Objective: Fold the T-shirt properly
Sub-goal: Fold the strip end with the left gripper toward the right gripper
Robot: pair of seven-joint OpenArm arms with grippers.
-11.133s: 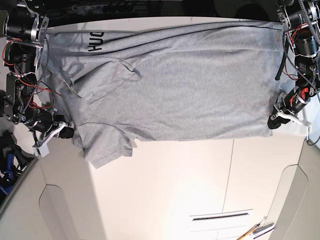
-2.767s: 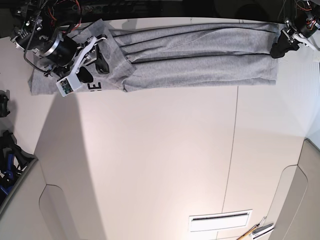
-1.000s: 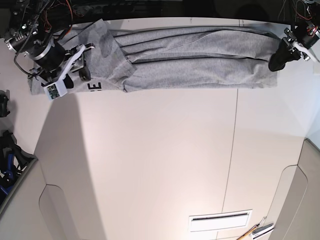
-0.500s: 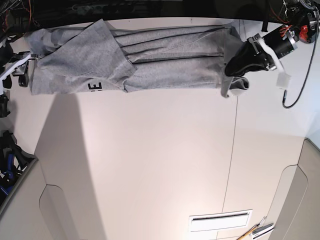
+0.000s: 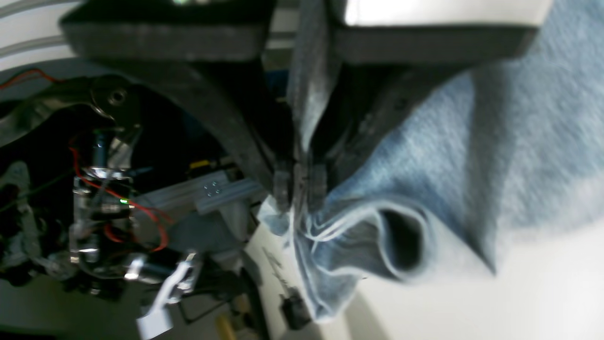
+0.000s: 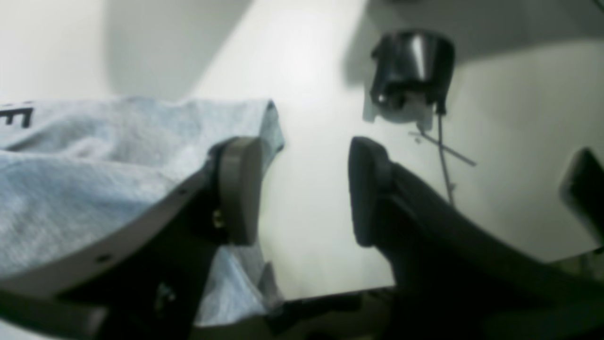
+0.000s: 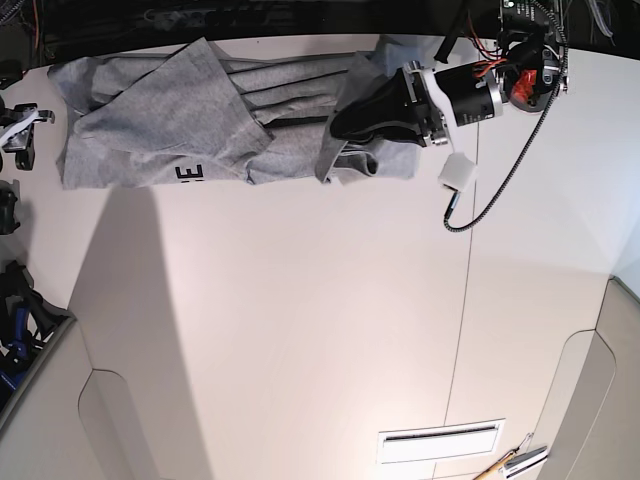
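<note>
The grey T-shirt [image 7: 160,130] lies as a long folded strip along the table's far edge, dark lettering [image 7: 190,174] showing on its near side. My left gripper [image 7: 342,128] is shut on the strip's right end and holds it doubled back over the middle. In the left wrist view the fingertips [image 5: 281,182] of the left gripper [image 5: 299,184] pinch bunched T-shirt [image 5: 424,189] layers. My right gripper [image 7: 22,140] stands open off the shirt's left end. In the right wrist view the right gripper [image 6: 302,189] has bare table between its fingers, with the T-shirt [image 6: 94,165] just beside its left finger [image 6: 238,189].
A white tag [image 7: 458,172] dangles on a cable under the left arm. A seam [image 7: 465,300] runs down the white table. A slotted plate [image 7: 440,440] and pencils [image 7: 510,462] lie at the near right. A dark cylinder [image 6: 410,80] stands beyond the right gripper.
My left gripper has carried the shirt's right end far leftward, folding it over the strip. My right gripper left the shirt's left part, rose up and outward, and is still moving.
</note>
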